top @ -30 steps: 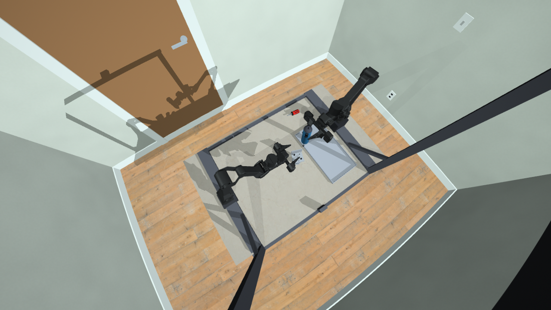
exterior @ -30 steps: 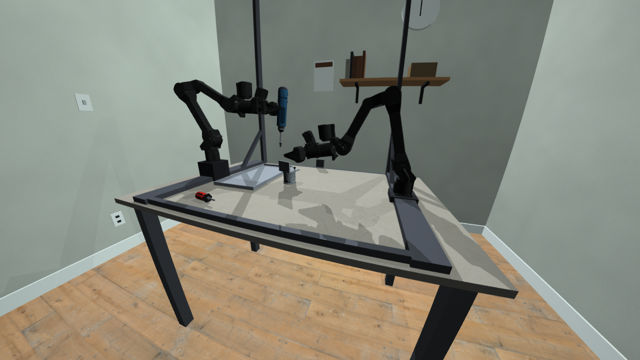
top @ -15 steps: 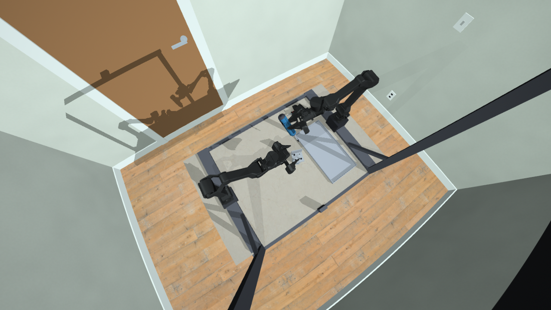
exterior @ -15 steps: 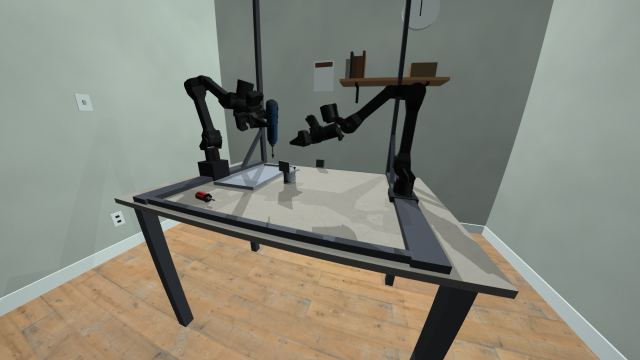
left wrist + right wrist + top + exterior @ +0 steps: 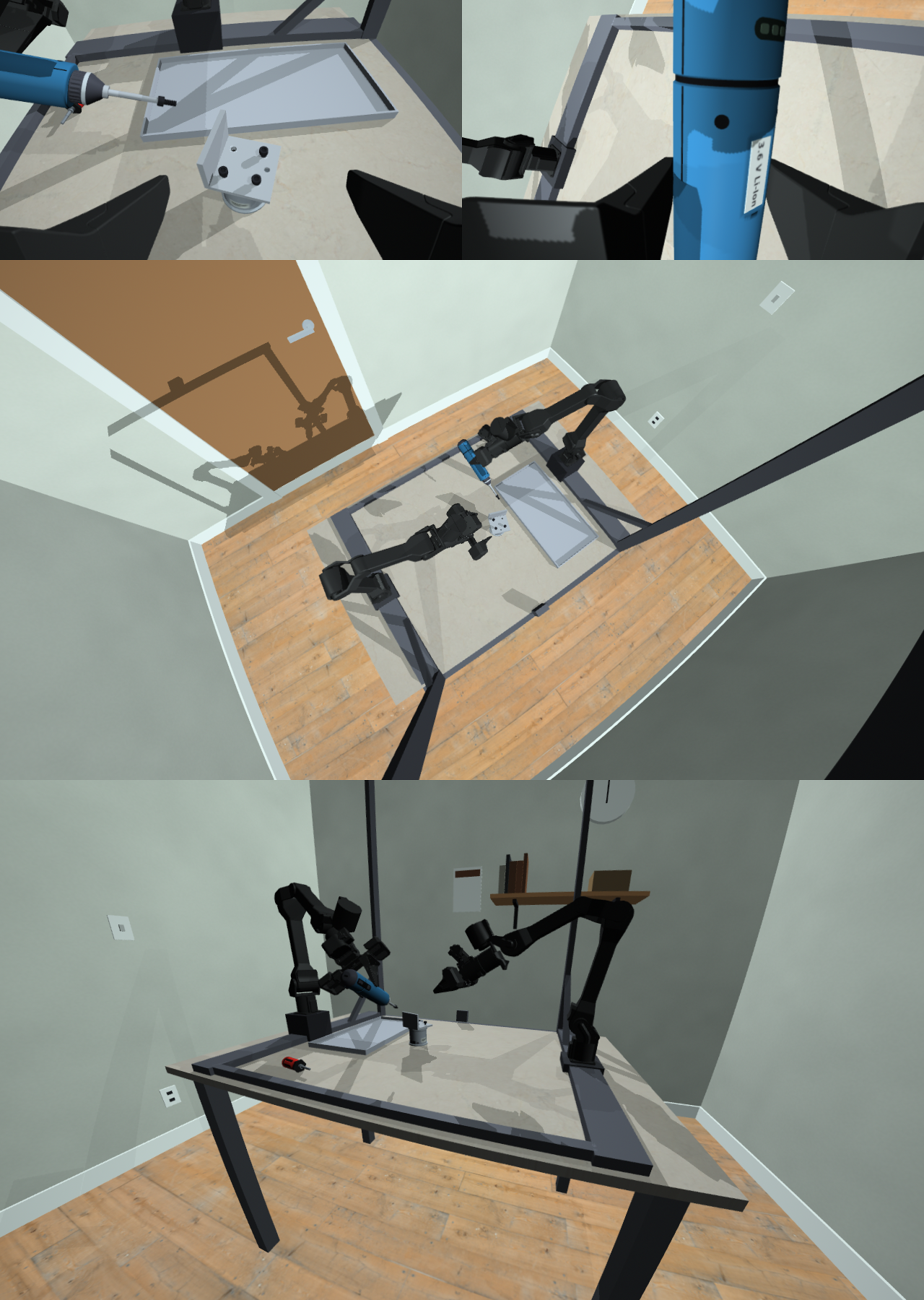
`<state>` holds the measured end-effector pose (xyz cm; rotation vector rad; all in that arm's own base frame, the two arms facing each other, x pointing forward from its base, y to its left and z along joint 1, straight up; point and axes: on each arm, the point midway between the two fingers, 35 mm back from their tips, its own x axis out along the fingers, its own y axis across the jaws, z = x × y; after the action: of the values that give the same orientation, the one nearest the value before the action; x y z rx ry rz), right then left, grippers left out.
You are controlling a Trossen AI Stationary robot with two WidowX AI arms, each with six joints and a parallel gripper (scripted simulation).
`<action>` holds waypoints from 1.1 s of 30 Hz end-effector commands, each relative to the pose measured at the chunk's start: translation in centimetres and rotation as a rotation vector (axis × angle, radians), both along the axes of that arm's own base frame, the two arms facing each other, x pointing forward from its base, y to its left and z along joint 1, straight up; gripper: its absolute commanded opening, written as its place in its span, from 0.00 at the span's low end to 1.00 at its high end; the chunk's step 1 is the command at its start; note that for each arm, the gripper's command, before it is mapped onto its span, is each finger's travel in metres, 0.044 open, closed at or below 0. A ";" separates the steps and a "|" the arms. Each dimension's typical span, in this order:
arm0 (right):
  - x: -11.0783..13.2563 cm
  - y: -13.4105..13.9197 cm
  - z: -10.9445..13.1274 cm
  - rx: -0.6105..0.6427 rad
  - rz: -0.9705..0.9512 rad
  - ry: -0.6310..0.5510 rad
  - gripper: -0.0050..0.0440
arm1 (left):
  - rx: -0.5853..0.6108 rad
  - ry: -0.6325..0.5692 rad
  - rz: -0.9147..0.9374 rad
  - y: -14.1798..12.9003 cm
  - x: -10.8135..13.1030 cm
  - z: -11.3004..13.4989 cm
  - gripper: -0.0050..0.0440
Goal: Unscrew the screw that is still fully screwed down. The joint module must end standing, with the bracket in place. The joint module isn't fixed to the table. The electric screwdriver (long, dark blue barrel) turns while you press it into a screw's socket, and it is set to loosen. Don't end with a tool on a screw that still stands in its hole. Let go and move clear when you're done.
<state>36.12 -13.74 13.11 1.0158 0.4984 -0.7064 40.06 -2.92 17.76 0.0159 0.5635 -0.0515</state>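
Note:
The joint module stands upright on the table beside the tray, with the grey L-shaped bracket on top. Three black screws stand in the bracket's holes; two holes are empty. My right gripper is shut on the blue electric screwdriver, held tilted in the air over the tray's corner. A black screw sits on the end of its bit. My left gripper is open and empty, well above the module and pointing down at it.
A shallow grey tray lies just left of the module. A small red-handled screwdriver lies near the table's front left corner. A dark frame rail runs around the table top. A small black block stands at the far edge.

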 end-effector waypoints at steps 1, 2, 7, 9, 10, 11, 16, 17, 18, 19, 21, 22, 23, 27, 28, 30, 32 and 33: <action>0.0 -1.4 0.5 0.153 -0.151 -0.001 0.43 | -0.003 -0.019 0.001 -0.2 -0.5 2.2 1.00; 0.0 -1.4 0.5 0.153 -0.151 -0.001 0.43 | -0.003 -0.019 0.001 -0.2 -0.5 2.2 1.00; -2.0 -2.1 -2.0 0.344 -0.348 0.065 0.43 | -0.003 -0.005 -0.002 -0.2 -1.0 2.5 1.00; -2.8 -2.2 -2.9 0.413 -0.429 0.091 0.43 | -0.003 -0.002 -0.002 -0.2 -1.1 2.5 1.00; -3.2 -2.3 -3.4 0.448 -0.472 0.104 0.43 | -0.003 -0.001 -0.002 -0.2 -1.2 2.5 1.00; -3.7 -2.4 -3.8 0.482 -0.516 0.118 0.43 | -0.002 0.000 -0.002 -0.2 -1.2 2.5 1.00; -6.0 -2.5 -5.9 0.643 -0.749 0.189 0.43 | -0.001 0.012 -0.002 -0.2 -1.2 2.1 1.00; -6.5 -2.5 -6.2 0.672 -0.798 0.201 0.43 | -0.001 0.013 -0.002 -0.2 -1.2 2.1 1.00; -6.9 -2.6 -6.5 0.699 -0.849 0.212 0.43 | -0.001 0.012 -0.002 -0.2 -1.2 2.1 1.00; -6.9 -2.6 -6.5 0.699 -0.849 0.212 0.43 | -0.001 0.012 -0.002 -0.2 -1.2 2.1 1.00; -7.7 -2.2 -7.4 0.726 -0.906 0.245 0.43 | -0.001 0.011 -0.002 -0.2 -1.2 2.1 1.00; -8.3 -1.6 -8.2 0.743 -0.961 0.278 0.43 | -0.001 0.011 -0.002 -0.2 -1.2 2.1 1.00; -9.1 -1.5 -9.0 0.765 -1.030 0.300 0.43 | -0.001 0.011 -0.002 -0.2 -1.2 2.1 1.00; -11.4 -2.0 -10.6 0.825 -1.257 0.341 0.43 | -0.001 0.023 -0.004 -0.2 -1.3 1.6 1.00; -11.9 -2.2 -10.9 0.837 -1.311 0.347 0.43 | -0.001 0.023 -0.004 -0.2 -1.3 1.6 1.00; -12.5 -2.7 -11.1 0.860 -1.404 0.346 0.43 | -0.001 0.023 -0.004 -0.2 -1.3 1.6 1.00; -13.4 -2.9 -11.5 0.885 -1.499 0.358 0.43 | -0.001 0.023 -0.004 -0.2 -1.3 1.6 1.00; -13.7 -2.9 -11.6 0.892 -1.536 0.363 0.43 | -0.001 0.023 -0.004 -0.2 -1.3 1.6 1.00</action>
<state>22.85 -15.73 1.23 2.0701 0.3453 -2.0664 38.69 -3.11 18.31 0.0177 0.6134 -0.0570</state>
